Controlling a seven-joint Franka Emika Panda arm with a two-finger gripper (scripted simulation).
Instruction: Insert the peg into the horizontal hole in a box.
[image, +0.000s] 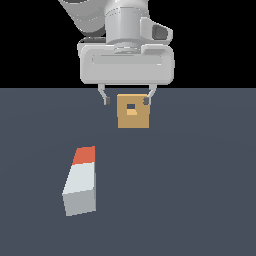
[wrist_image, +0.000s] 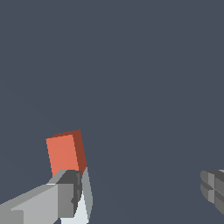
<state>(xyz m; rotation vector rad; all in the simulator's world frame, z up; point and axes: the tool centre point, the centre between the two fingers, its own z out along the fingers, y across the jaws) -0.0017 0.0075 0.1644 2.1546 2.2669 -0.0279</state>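
Peg: a long square-sectioned bar, pale grey-white with an orange-red end, lay flat on the dark slate-grey tabletop at about 8 o'clock in the exterior view, its red end pointing away toward 12 o'clock.
Peg in wrist view: the orange-red end showed just past one grey fingertip, which overlapped the pale part.
Claw: the white-bodied claw with two short dark-tipped fingers hung wide apart at 12 o'clock, gripping nothing, well apart from the peg.
Box: a small tan cube-like block sat behind the fingertips, near 12 o'clock of centre.
Hole: a small square opening in the block's face, unfilled.
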